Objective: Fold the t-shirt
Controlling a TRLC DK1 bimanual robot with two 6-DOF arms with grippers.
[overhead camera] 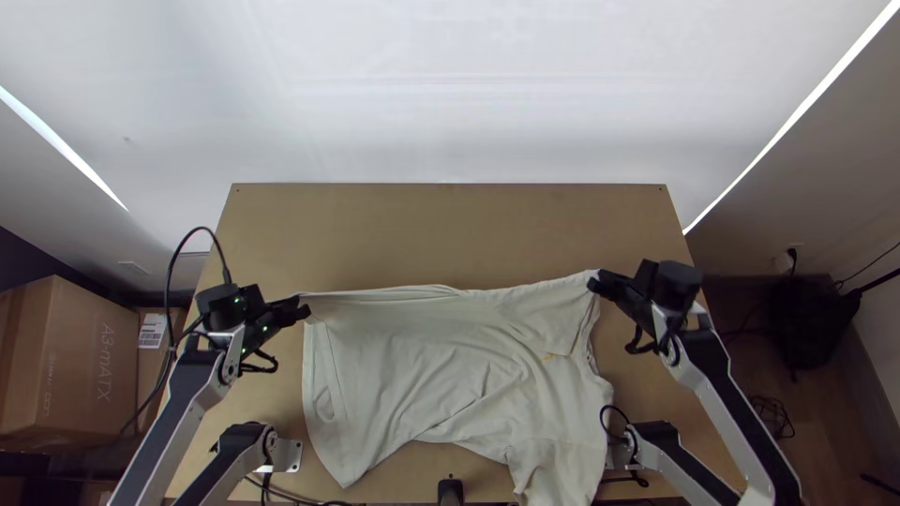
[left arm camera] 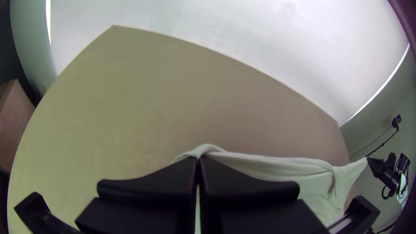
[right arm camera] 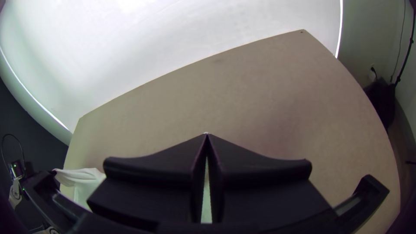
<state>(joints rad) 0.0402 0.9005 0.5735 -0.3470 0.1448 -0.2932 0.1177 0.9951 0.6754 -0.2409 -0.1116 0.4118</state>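
Taking up the frame's lower middle: a light-brown wooden table [overhead camera: 441,234], rumpled off-white cloth t-shirt [overhead camera: 422,365] across its lower half. Black two-fingered left gripper [overhead camera: 305,307]'s clenched on its upper-left corner, matching right gripper [overhead camera: 594,284] on the upper-right.

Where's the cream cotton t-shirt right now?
In the top view, the cream cloth t-shirt lies over the near half of the light wooden table, its far edge stretched between the left gripper and right gripper.
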